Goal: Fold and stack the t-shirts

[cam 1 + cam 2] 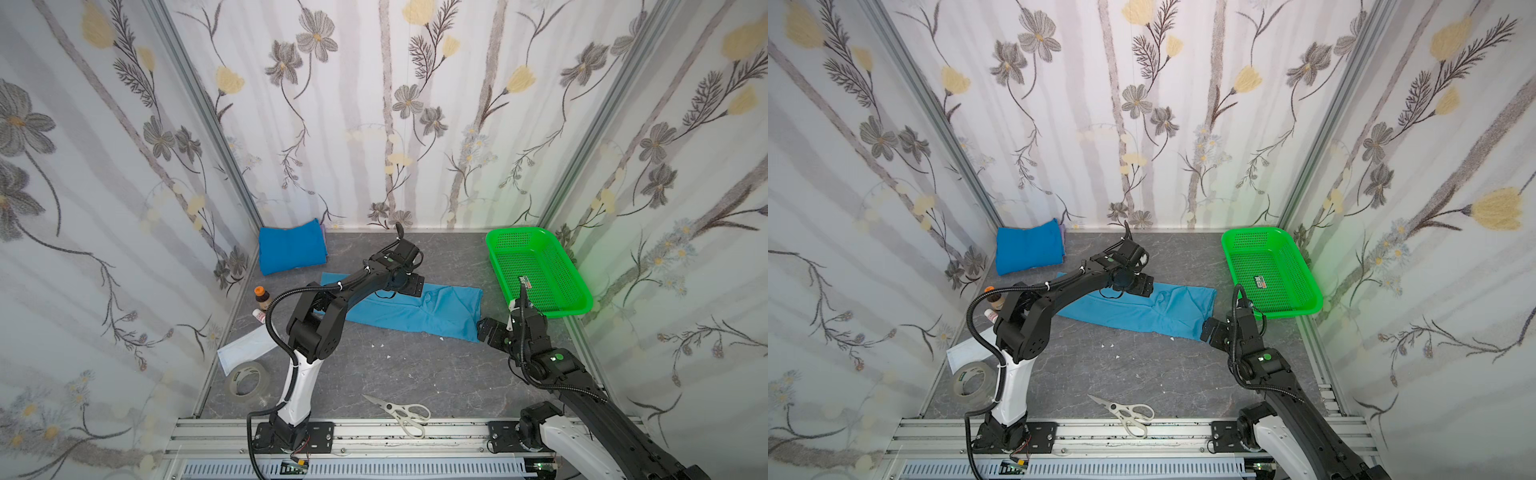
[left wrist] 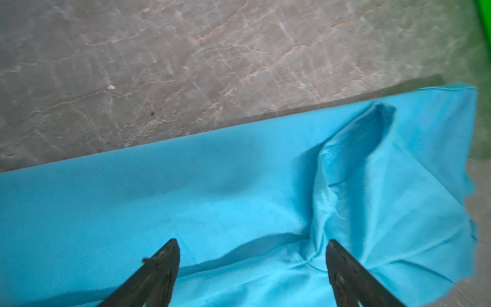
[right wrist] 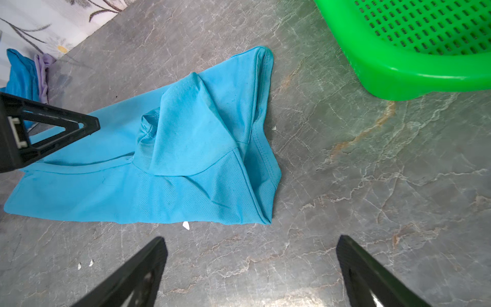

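Closest to the front edge of the bench [image 1: 374, 365] lie white scissors [image 1: 401, 411]. To the left there is a roll of clear tape [image 1: 243, 371], and a flat white paper pouch [image 1: 243, 349] sits just behind it. A little farther in, my right gripper [image 3: 252, 239] hangs over bare bench with its fingers wide apart and nothing in them. The near right corner of the light blue t-shirt [image 1: 415, 311] is just to the left of it. This shirt lies in the middle of the bench, folded into one long strip, with a puffy bump of cloth near its right end. My left gripper [image 2: 252, 244] is low over the far side of the strip, beside the bump. Its fingers are spread apart too, and they hold no cloth. Off the left end of the strip stands a small brown bottle [image 1: 261, 296] with an orange cap. Farther back on the right sits the green basket [image 1: 557, 311], with only a small sticker inside. In the far left corner, against the wall, the dark blue t-shirt [image 1: 291, 249] lies folded, close to the light one.
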